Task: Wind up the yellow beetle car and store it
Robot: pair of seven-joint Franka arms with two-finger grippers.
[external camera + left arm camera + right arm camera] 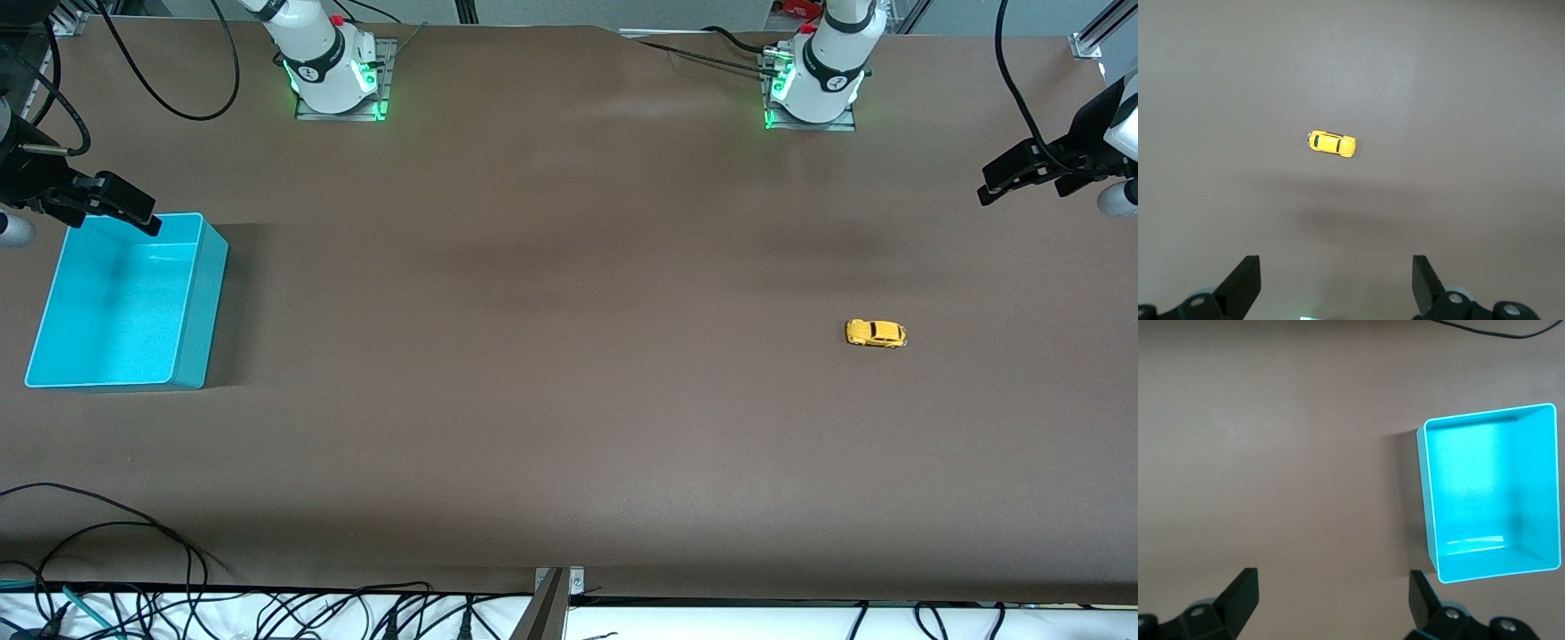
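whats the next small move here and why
Probably lower the left gripper toward the yellow beetle car. It hangs open above the table, the car lies untouched at that arm's end, and the turquoise bin holds nothing. The right gripper waits open over the bin's edge.

The yellow beetle car sits on the table toward the left arm's end, well apart from the bin.

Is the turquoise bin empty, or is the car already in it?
Empty: the turquoise bin shows only bare floor; the yellow beetle car sits on the table.
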